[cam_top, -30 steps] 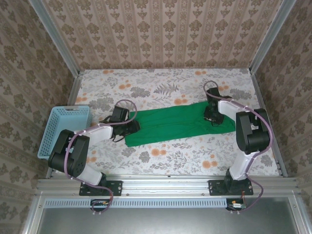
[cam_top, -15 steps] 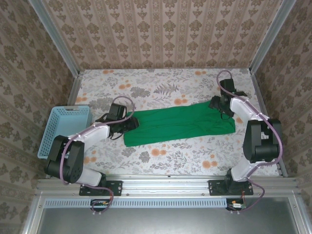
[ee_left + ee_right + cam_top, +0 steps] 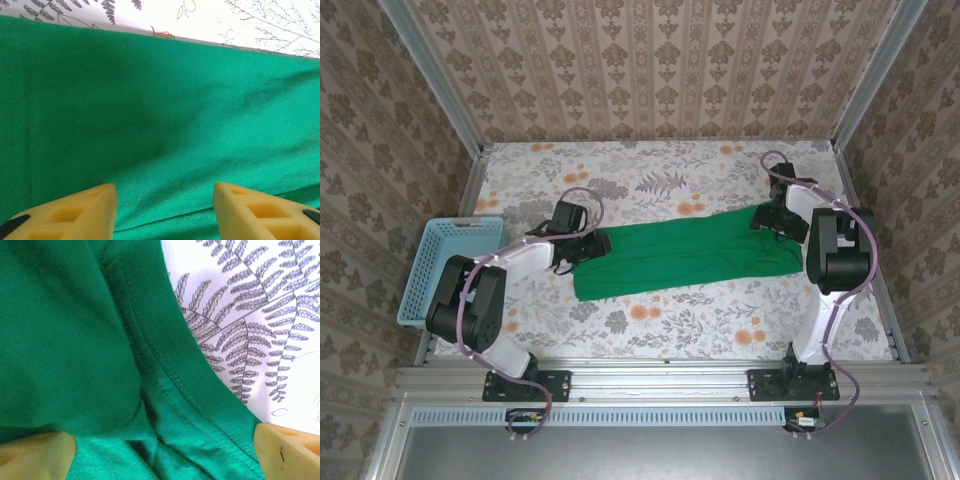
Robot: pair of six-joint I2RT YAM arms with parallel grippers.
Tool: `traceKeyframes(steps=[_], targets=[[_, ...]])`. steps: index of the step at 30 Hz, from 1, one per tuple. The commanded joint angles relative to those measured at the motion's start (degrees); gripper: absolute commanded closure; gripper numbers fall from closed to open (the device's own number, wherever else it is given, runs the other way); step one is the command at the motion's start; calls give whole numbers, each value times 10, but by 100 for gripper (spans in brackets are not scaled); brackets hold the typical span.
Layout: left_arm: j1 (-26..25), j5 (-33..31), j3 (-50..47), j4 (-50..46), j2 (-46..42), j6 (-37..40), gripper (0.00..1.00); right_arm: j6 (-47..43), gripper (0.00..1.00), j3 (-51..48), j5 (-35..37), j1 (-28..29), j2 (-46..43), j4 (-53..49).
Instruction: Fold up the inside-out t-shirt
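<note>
The inside-out t-shirt (image 3: 685,255) lies as a long bright green band across the middle of the table, folded lengthwise. My left gripper (image 3: 592,243) sits at the band's left end. In the left wrist view it (image 3: 162,200) is open, its yellow fingertips (image 3: 100,205) apart over flat green cloth (image 3: 165,100) with a fold line between them. My right gripper (image 3: 767,218) is at the band's far right corner. The right wrist view shows it (image 3: 165,450) wide open over the ribbed collar (image 3: 165,350), with bunched cloth between the fingers.
A light-blue plastic basket (image 3: 450,265) stands at the table's left edge, near the left arm. The flowered tablecloth (image 3: 670,320) shows bare in front of the shirt and behind it. Patterned walls close in the back and both sides.
My right gripper has opened, let go of the shirt's right end and shifted toward the far right corner. The left gripper has risen a little and edged toward the shirt's far edge.
</note>
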Motion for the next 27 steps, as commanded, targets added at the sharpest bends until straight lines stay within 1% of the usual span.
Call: traceKeyframes(steps=[1, 4, 6, 10, 11, 12, 13, 14, 15, 17, 19, 21, 23, 26, 27], targets=[[17, 1, -18, 8, 4, -1, 46, -8, 9, 18, 22, 0, 39, -38], [43, 4, -44, 20, -2, -13, 46, -14, 8, 22, 16, 4, 46, -37], [49, 4, -50, 25, -2, -13, 46, -17, 6, 23, 9, 8, 46, -36], [49, 1, -57, 28, 2, -15, 46, -25, 12, 23, -6, 12, 46, -33], [49, 0, -59, 30, 3, -16, 46, -28, 15, 23, -9, 11, 45, -31], [50, 0, -60, 31, 3, -16, 46, -29, 20, 21, -12, 11, 43, -28], [50, 0, -61, 31, 2, -16, 46, -31, 39, 20, -16, 11, 42, -27], [50, 0, -62, 30, 1, -15, 46, -32, 52, 19, -19, 10, 40, -28], [51, -1, -63, 29, -2, -14, 46, -34, 57, 17, -21, 10, 39, -26], [53, -1, -66, 27, -7, -12, 46, -36, 63, 16, -27, 8, 37, -24], [55, 0, -68, 26, -12, -12, 46, -36, 74, 9, -33, 4, 32, -18], [56, -2, -71, 25, -19, -12, 46, -35, 80, -3, -45, 0, 23, -7], [57, -6, -74, 21, -26, -11, 46, -33, 80, -9, -42, -1, 12, -4], [67, -17, -75, 8, -35, -5, 46, -24, 63, -24, -17, -1, -18, -5], [74, -18, -76, 6, -36, -3, 46, -17, 61, -35, -21, -1, -34, 0]])
